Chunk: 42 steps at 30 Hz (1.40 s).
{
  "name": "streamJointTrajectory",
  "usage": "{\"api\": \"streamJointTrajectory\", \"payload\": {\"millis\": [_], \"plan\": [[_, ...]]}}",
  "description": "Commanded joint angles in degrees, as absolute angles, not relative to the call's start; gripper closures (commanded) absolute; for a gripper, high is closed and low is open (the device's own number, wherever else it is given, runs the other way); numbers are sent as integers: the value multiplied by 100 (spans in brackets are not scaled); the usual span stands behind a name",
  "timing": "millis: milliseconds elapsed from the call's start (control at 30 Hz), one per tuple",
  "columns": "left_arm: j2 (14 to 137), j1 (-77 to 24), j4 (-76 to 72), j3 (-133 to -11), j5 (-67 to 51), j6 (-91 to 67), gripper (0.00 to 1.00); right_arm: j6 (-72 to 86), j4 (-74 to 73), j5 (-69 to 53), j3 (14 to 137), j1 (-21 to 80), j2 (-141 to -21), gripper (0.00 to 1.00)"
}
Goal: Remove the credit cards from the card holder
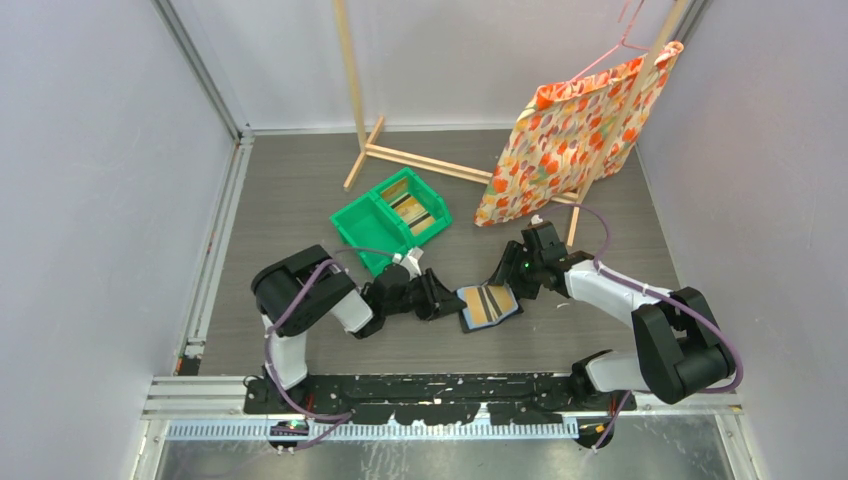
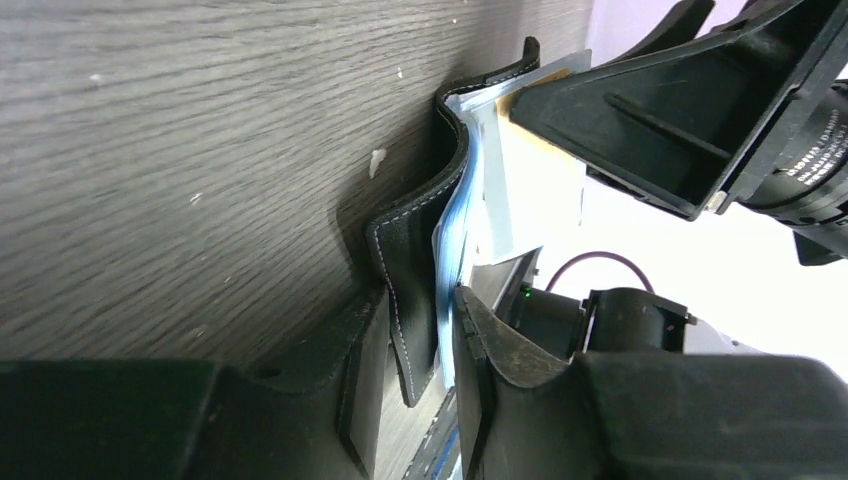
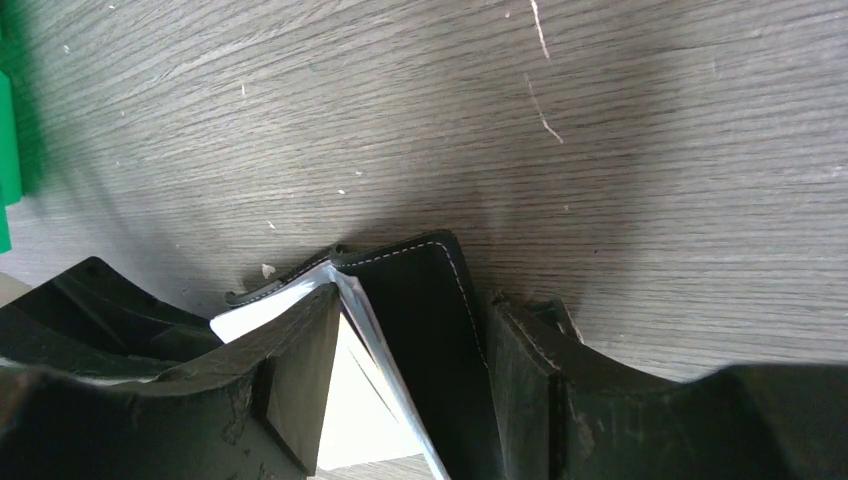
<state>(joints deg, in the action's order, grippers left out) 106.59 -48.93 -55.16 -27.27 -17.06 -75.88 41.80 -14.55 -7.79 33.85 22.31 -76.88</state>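
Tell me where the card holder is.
In the top view the card holder lies open near the table's front centre, held at opposite edges by the left gripper and right gripper, in front of the green bin.

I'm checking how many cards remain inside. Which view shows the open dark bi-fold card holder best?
The top external view: the flat dark bi-fold card holder is open, its tan striped cards facing the camera. Both wrist views show mainly its stitched edge and pale lining, side-on.
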Motion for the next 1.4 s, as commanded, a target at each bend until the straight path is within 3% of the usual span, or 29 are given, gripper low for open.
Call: {"api": "streamJointTrajectory", "payload": {"millis": [0, 100, 300, 500, 567, 733, 867, 967, 1167, 1367], "plan": [[11099, -4978, -7002, -2640, -1739, -8006, 71, 4180, -1771, -844, 3120, 2268, -7910, 41], [11085, -5001, -7017, -2589, -1612, -7986, 76, 4175, -1767, -835, 3112, 2275, -7903, 41], [10995, -5001, -6956, -2631, -1614, -7954, 99, 4185, -1782, -818, 3112, 2271, -7898, 41], [10929, -5001, -6871, -2632, -1591, -7966, 100, 4221, -2065, -661, 3144, 2267, -7598, 41], [10887, -5001, -6791, -2641, -1611, -7952, 99, 4203, -2163, -609, 3166, 2263, -7436, 41], [10839, -5001, -6730, -2719, -1696, -7963, 75, 4175, -2201, -606, 3183, 2257, -7436, 41], [10788, -5001, -6740, -2725, -1657, -7987, 64, 4189, -2116, -658, 3156, 2258, -7524, 41], [10788, -5001, -6752, -2740, -1665, -7983, 64, 4176, -2113, -668, 3166, 2259, -7522, 41], [10944, -5001, -7158, -2580, -1484, -8261, 72, 4170, -2095, -686, 3173, 2258, -7553, 41], [10978, -5001, -7751, -2210, -1271, -8342, 70, 4148, -2096, -704, 3190, 2254, -7572, 41]]}}
